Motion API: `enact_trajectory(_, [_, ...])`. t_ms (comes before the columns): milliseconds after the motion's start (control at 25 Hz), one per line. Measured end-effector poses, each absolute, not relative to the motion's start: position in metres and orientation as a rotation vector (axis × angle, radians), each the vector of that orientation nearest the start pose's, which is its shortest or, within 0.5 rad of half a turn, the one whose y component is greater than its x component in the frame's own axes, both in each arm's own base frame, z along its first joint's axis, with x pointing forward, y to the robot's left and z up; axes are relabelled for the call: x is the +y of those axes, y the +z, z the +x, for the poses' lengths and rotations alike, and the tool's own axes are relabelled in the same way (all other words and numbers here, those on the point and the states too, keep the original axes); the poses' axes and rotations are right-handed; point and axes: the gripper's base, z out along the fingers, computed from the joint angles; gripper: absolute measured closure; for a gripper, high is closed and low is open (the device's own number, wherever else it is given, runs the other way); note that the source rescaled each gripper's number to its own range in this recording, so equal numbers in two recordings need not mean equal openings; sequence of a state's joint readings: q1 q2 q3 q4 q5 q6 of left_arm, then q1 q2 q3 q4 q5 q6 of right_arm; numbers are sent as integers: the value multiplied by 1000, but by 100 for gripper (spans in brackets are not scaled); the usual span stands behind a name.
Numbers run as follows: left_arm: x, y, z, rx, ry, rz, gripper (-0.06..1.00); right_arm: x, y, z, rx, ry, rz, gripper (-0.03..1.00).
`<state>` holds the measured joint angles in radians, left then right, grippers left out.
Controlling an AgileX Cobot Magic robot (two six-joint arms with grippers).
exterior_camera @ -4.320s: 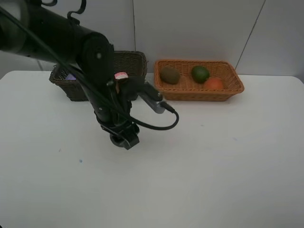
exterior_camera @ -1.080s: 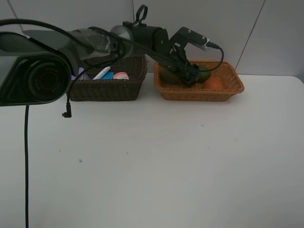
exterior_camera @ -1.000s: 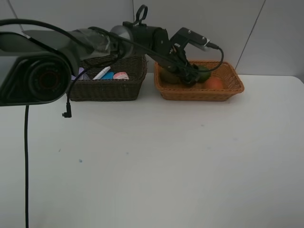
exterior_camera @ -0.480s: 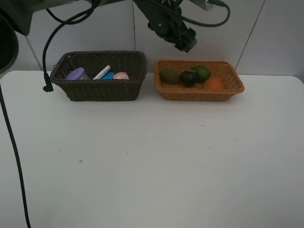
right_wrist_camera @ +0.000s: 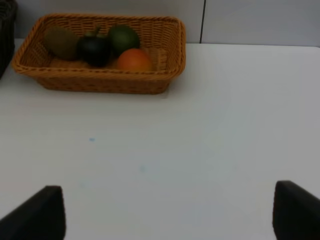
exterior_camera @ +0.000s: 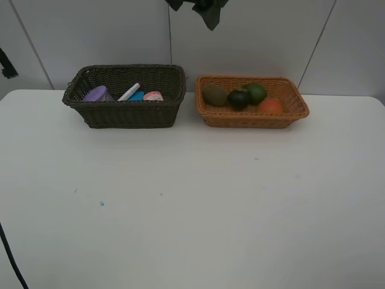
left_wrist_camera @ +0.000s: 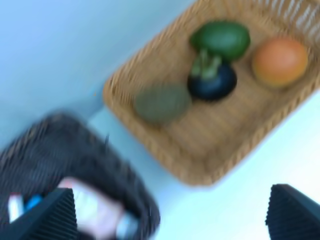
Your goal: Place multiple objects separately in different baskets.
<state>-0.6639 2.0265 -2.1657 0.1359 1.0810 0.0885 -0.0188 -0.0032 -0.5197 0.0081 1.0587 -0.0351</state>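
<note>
The dark brown basket (exterior_camera: 126,114) holds the purple-lidded tub (exterior_camera: 95,93), white marker (exterior_camera: 129,91), blue block (exterior_camera: 138,95) and pink bottle (exterior_camera: 153,96). The orange-tan basket (exterior_camera: 249,119) holds the kiwi (exterior_camera: 215,94), mangosteen (exterior_camera: 239,98), lime (exterior_camera: 255,92) and orange-red fruit (exterior_camera: 271,106). My left gripper (left_wrist_camera: 170,220) is open and empty, high above both baskets; only a dark part of its arm (exterior_camera: 201,9) shows at the top edge. My right gripper (right_wrist_camera: 167,215) is open and empty, high over the table in front of the orange-tan basket (right_wrist_camera: 100,81).
The white table (exterior_camera: 192,198) runs from the baskets to the front edge. A wall stands right behind the baskets. A black cable (exterior_camera: 7,262) hangs at the left edge.
My left arm has let go of the mangosteen in the orange-tan basket and risen up, almost out of the high view. The right arm has not moved.
</note>
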Motion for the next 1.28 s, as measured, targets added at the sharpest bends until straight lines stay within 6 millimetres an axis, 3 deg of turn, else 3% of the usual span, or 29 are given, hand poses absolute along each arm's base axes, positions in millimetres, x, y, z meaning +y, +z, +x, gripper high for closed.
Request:
enact_trajectory(240, [-240,421,333,2242,-30,838,-6,1,283,-8,2019,-25,-17,-3])
enact_trajectory(440, [-203,453,290,2202,-10,808,-6,1,283,-8,2019,-25,-17,-3])
enact_trajectory(680, [-154,449,229,2252,-6,773,-6,1,283,-8,2019,-25,-17,-3])
enact_trajectory(880, [-115,443,178,2173,-36,765,-6,1,283,-8,2019,-25,-17,-3])
enact_trajectory(1280, [-59,392,97,2111,-95,857,-6,1,283,-8,2019,-25,-17,-3])
